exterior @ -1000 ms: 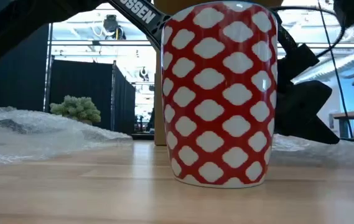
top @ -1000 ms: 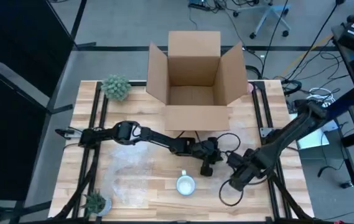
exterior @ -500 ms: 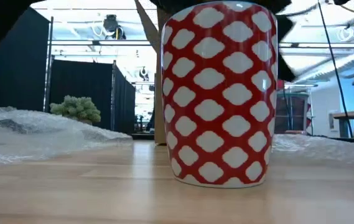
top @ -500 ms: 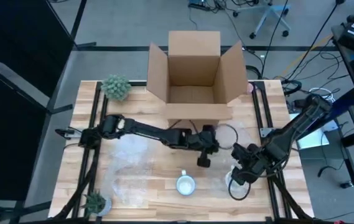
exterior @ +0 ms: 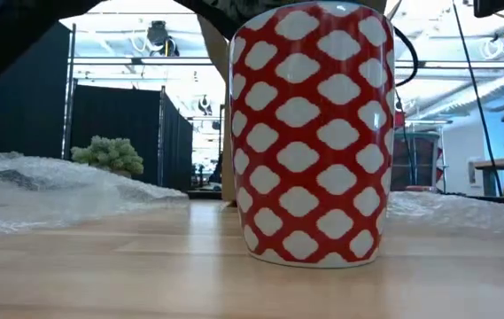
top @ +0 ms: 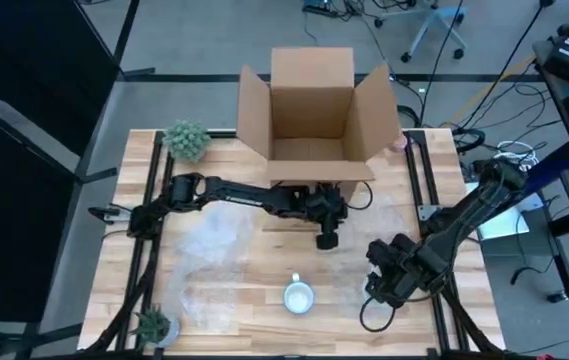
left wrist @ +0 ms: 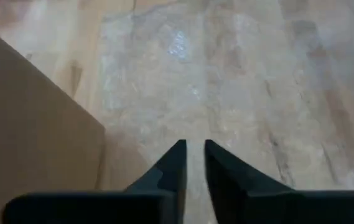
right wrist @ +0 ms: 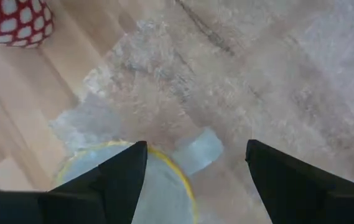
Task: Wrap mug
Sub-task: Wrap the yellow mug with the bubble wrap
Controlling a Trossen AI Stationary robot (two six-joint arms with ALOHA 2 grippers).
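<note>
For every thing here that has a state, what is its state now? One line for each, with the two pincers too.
Mug: upright on the table, unwrapped, nothing holds it.
Box: open, flaps spread.
Bubble wrap: lying flat on the table, left of the mug.
Left pincer: nearly shut, holding nothing, near the box front.
Right pincer: open, empty, above a second mug.

Mug (exterior: pixel 314 133): rim cropped by low view's top edge, handle unseen. Cardboard box (exterior: pixel 216 106) mostly hidden behind it. Second mug (right wrist: pixel 133 186) cut off, partly behind right fingers.
</note>
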